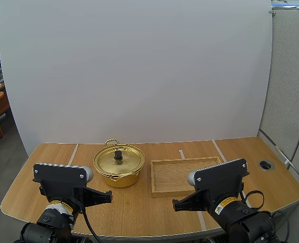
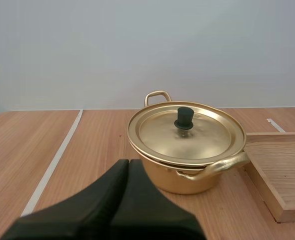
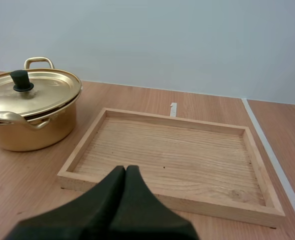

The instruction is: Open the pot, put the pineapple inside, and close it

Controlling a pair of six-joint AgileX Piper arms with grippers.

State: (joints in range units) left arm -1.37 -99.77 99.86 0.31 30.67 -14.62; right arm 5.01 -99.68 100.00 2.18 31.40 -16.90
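A golden pot [image 1: 118,166] stands on the table left of centre, its lid [image 1: 118,159] on, with a black knob [image 1: 118,154] on top. From the left wrist the pot [image 2: 187,155] is just ahead, lid [image 2: 185,132] in place. My left gripper [image 1: 108,195] hovers near the table's front edge, in front of the pot, fingers pressed together as one dark wedge [image 2: 127,167]. My right gripper [image 1: 176,205] sits in front of the wooden tray [image 1: 156,186], also shut on nothing [image 3: 125,172]. From the right wrist the pot [image 3: 30,112] stands beside the tray [image 3: 81,149]. I see no pineapple.
The wooden tray holds nothing and lies right of the pot. Strips of white tape [image 1: 73,154] cross the wooden table [image 1: 48,172]. A round cable hole [image 1: 265,164] is at the far right. A white backdrop stands behind the table.
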